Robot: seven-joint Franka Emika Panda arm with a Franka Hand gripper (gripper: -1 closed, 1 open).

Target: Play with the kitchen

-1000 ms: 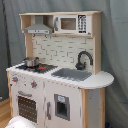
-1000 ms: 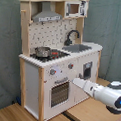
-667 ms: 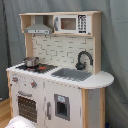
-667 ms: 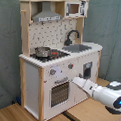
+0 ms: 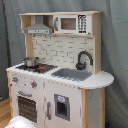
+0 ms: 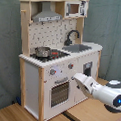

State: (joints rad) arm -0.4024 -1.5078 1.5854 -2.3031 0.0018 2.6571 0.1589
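The tall white and light-wood toy kitchen (image 6: 56,56) stands on the wooden floor; the white arm's gripper (image 6: 76,77), fingers open, nears the oven handle (image 6: 62,80) and should approach squarely.

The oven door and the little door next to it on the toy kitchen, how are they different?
In the first exterior view, the oven door sits under the hob and has a wide window with bars across it. The little door sits under the sink and has a smaller dark window. The oven door's handle runs sideways above its window; the little door's handle stands upright at its edge. Both are white and closed.
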